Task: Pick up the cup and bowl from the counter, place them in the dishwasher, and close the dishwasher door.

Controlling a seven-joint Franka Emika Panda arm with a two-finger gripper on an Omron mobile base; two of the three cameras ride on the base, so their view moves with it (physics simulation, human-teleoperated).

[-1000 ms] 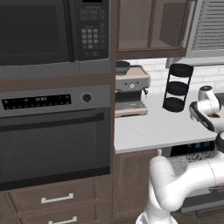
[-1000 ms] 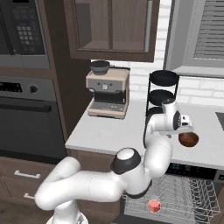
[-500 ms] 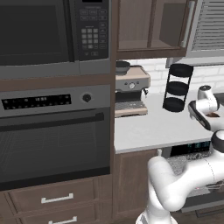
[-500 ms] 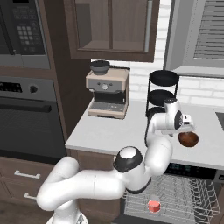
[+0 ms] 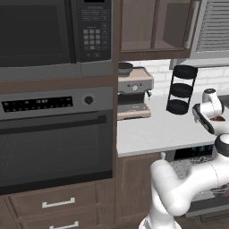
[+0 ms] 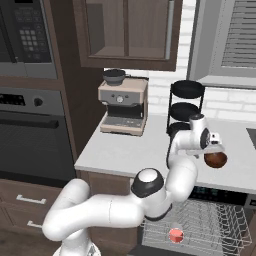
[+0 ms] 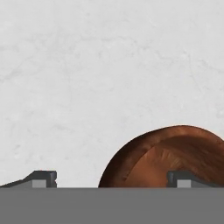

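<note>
The gripper [image 7: 111, 179] stood wide open above the counter [image 7: 87, 78], the brown bowl [image 7: 168, 153] under its right fingertip [image 7: 181, 178]

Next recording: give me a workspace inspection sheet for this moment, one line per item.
Surface: pale counter, bare around the bowl.
Job's things: brown wooden bowl on the counter under the hand; small red cup already in the dishwasher rack; dishwasher door is down.
Clutter: espresso machine and black tiered stand at the back wall.
Grippers: pincer open, one finger over the bowl's rim, nothing held.
Cables: nothing seen.
Surroundings: wall oven with microwave above; upper cabinets.
</note>
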